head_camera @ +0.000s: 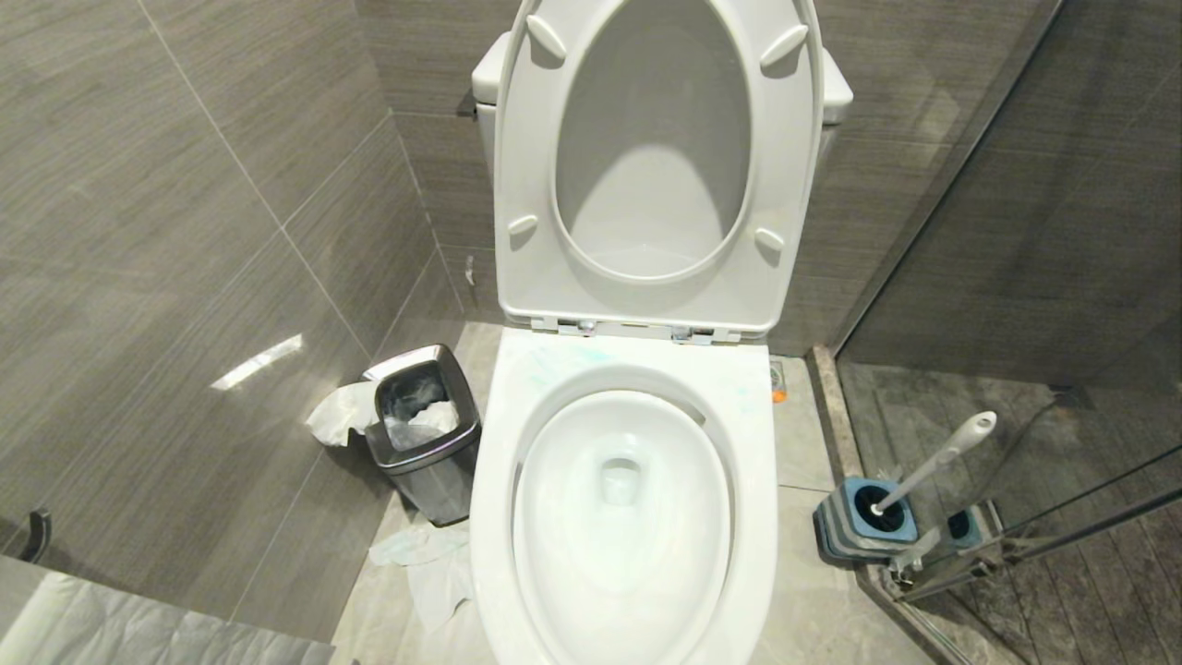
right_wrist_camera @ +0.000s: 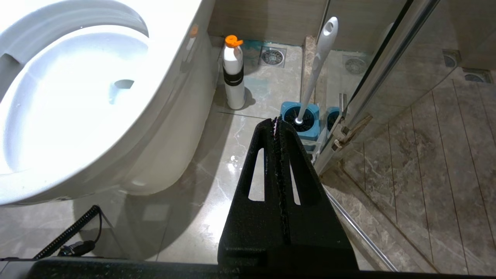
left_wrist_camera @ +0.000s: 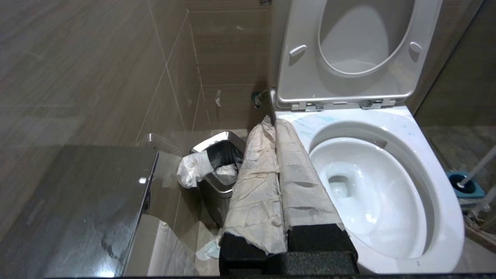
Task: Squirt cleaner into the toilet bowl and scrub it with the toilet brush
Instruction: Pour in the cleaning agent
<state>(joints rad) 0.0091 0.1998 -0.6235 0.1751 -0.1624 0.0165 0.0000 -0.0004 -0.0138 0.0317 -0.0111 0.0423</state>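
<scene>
toilet bowl [head_camera: 623, 517] sits centre against the grey tiled wall, seat and lid [head_camera: 656, 166] up, blue streaks on the rim. toilet brush [head_camera: 933, 462] stands tilted in its blue holder [head_camera: 863, 522] on the floor at the robot's right, by the glass door. left gripper [left_wrist_camera: 275, 124], paper-wrapped fingers clenched together, empty. right gripper [right_wrist_camera: 276, 120] clenched, empty, near the holder. cleaner bottle [right_wrist_camera: 233, 75] beside the bowl. steel bin [head_camera: 425, 429] left.

No legible text/labels anywhere.

Head cam overhead, wrist cams flanking, all share toilet bowl [head_camera: 623, 499]
</scene>
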